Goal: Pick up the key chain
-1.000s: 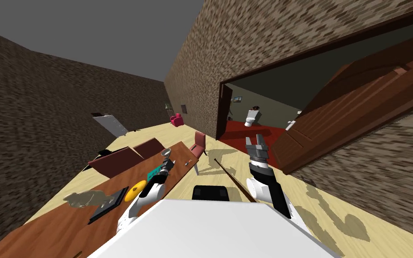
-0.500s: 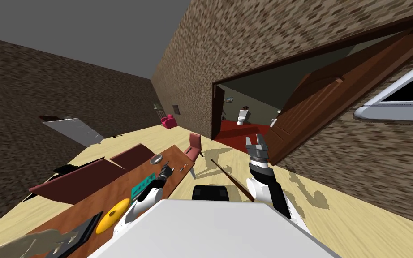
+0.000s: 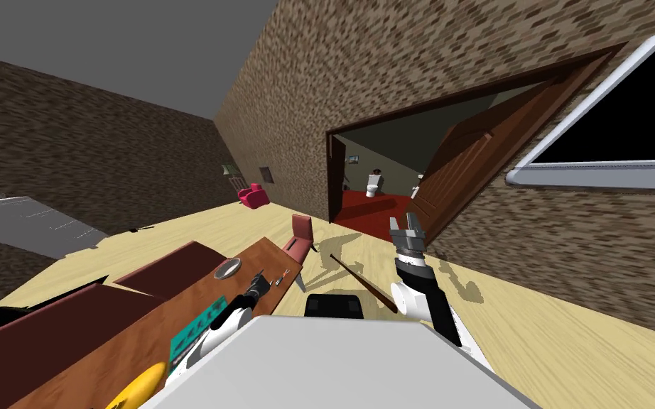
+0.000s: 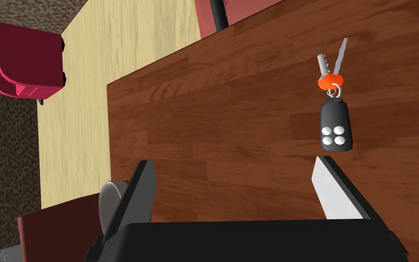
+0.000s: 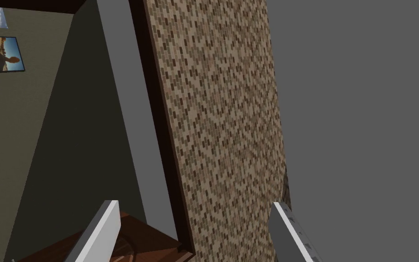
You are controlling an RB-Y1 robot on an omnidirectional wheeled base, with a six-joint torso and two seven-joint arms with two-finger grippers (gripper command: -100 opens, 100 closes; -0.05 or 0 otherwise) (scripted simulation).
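The key chain, a black fob with an orange-headed key and silver keys, lies flat on the brown wooden table. My left gripper hovers open over the table. The key chain sits just beyond one fingertip, off to the side of the gap. In the head view the key chain is small near the table's far end, a little past my left gripper. My right gripper is raised over the floor, open and holding nothing, as the right wrist view also shows.
On the table are a grey bowl, a green book and a yellow object. A red chair stands at the table's end. A thin dark stick lies on the floor. An open door is ahead on the right.
My whole head view has swung: the table slid toward the lower left and a wall-mounted TV came in at the right. My right arm keeps its pose; my left arm has moved lower in the view.
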